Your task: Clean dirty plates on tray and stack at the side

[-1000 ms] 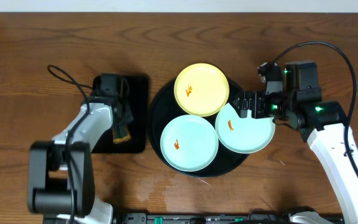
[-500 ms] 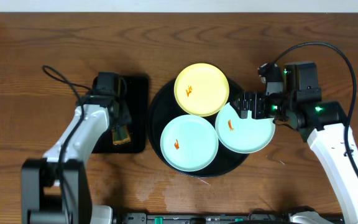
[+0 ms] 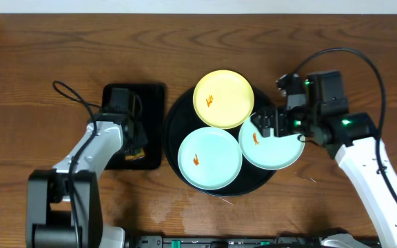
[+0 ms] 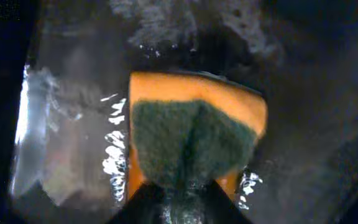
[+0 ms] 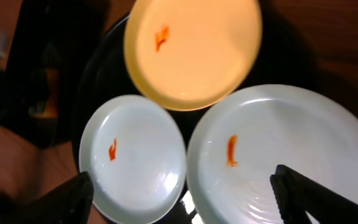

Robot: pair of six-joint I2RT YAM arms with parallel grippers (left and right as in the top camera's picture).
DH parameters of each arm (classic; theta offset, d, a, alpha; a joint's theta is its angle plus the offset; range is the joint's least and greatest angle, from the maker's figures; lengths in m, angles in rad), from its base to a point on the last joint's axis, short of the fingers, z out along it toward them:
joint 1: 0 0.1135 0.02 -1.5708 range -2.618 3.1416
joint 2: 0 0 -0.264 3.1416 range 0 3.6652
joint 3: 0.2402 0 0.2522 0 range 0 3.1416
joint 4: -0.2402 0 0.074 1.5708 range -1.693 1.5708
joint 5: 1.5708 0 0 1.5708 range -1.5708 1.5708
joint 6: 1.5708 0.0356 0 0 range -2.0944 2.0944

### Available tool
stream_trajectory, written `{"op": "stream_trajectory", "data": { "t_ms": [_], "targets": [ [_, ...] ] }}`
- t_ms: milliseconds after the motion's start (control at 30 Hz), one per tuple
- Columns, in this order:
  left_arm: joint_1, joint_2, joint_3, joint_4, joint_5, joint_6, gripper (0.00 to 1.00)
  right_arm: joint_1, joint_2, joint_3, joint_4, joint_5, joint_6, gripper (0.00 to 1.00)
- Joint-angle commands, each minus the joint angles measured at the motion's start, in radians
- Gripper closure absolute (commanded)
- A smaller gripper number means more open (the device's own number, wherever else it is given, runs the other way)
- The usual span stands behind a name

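Right fingers (image 3: 265,124) edged inward, left wrist reveals pinched sponge (image 4: 194,140)

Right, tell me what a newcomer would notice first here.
Three orange-smeared plates crowd the round black tray at centre: the yellow plate behind, the left mint plate and right mint plate in front. The open right gripper hovers over the latter, while the left gripper pinches an orange-and-green sponge over the small rectangular tray.

Wooden table (image 3: 33,55), round tray (image 3: 182,112), rectangular tray (image 3: 154,124)
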State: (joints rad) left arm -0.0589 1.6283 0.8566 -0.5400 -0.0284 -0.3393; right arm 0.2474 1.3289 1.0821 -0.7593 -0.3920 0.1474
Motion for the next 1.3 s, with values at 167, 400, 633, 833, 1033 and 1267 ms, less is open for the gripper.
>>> {"op": "stream_trajectory", "data": {
  "t_ms": [167, 400, 633, 833, 1033, 1267],
  "targets": [
    [0.008, -0.002, 0.017, -0.039, 0.002, 0.018, 0.93, 0.108, 0.083, -0.043, 0.007, 0.139, -0.021, 0.19],
    [0.007, -0.110, 0.136, -0.202, 0.004, 0.017, 0.93, 0.133, 0.221, -0.050, 0.049, 0.079, -0.086, 0.43],
    [0.007, -0.278, 0.156, -0.249, 0.159, 0.017, 0.93, 0.197, 0.340, -0.050, 0.114, 0.006, -0.242, 0.61],
    [0.007, -0.366, 0.156, -0.285, 0.240, 0.016, 0.93, 0.247, 0.420, -0.050, 0.182, 0.111, -0.248, 0.67],
    [0.007, -0.394, 0.156, -0.323, 0.306, 0.017, 0.93, 0.258, 0.475, -0.050, 0.208, 0.150, -0.224, 0.84],
    [-0.024, -0.394, 0.156, -0.314, 0.350, 0.016, 0.93, 0.254, 0.480, -0.050, 0.212, 0.277, 0.004, 0.99]
  ]
}}
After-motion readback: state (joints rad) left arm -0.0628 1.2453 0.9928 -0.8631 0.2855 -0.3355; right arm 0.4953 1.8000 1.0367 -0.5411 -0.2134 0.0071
